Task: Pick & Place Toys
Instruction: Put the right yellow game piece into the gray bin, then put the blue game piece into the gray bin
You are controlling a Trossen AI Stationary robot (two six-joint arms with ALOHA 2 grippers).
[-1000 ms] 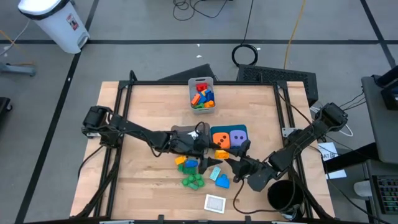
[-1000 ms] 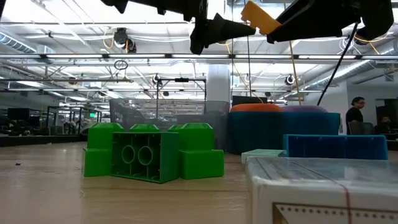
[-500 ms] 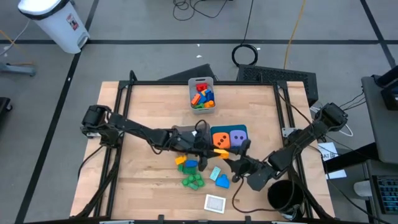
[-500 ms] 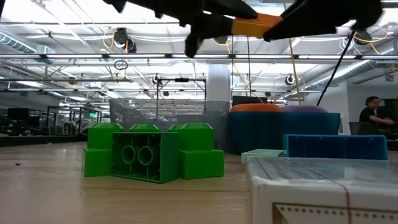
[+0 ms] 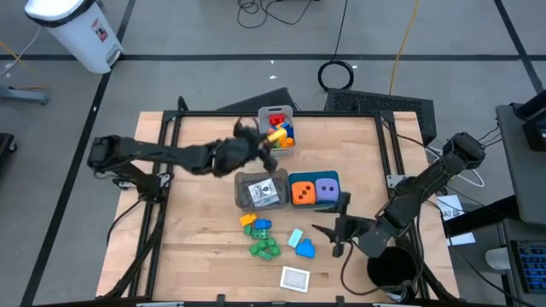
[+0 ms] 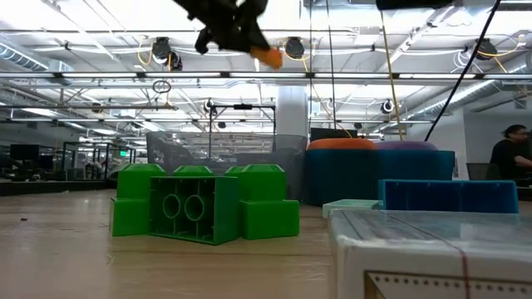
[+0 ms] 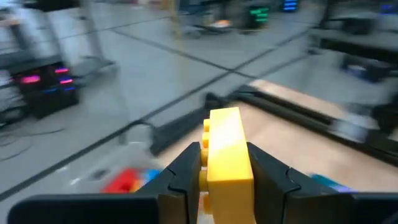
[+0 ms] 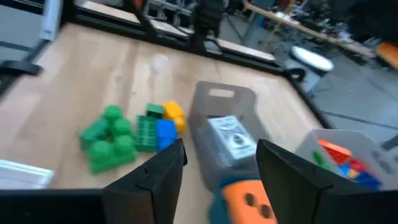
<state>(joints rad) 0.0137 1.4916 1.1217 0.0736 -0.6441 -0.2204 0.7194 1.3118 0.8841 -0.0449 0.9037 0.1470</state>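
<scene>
From overhead I see the left gripper (image 5: 266, 147) reaching over the pale grey bin (image 5: 277, 112) at the far edge of the table (image 5: 196, 247), pinching a yellow brick (image 5: 275, 136) right at the bin's near rim. That bin holds red, blue and orange bricks. Mid-table sits a grey bin (image 5: 261, 191) with cards inside, touching a teal bin (image 5: 334, 177) that holds the orange die (image 5: 301, 193) and the purple die (image 5: 325, 190). In front of them lie a green brick cluster (image 5: 264, 248), a small yellow, green and blue brick group (image 5: 255, 224), a blue brick (image 5: 304, 249) and a white-edged card (image 5: 295, 278). The right gripper (image 5: 332, 237) hangs near the blue brick, holding nothing, its fingers spread. I can read no writing on the cards.

At table height, the green brick cluster (image 6: 199, 204) fills the foreground; the left gripper (image 6: 229, 21) is high up with the brick (image 6: 268, 56) in it. A person (image 6: 509, 154) stands far off.

My left wrist camera shows the yellow brick (image 7: 227, 152) clamped between both fingers (image 7: 186, 168).

My right wrist camera shows spread fingers (image 8: 163, 168) over bare wood, with the green cluster (image 8: 109, 137), the grey bin (image 8: 225, 127) and the orange die (image 8: 249, 198) ahead. The print on the card in the bin is not legible.
</scene>
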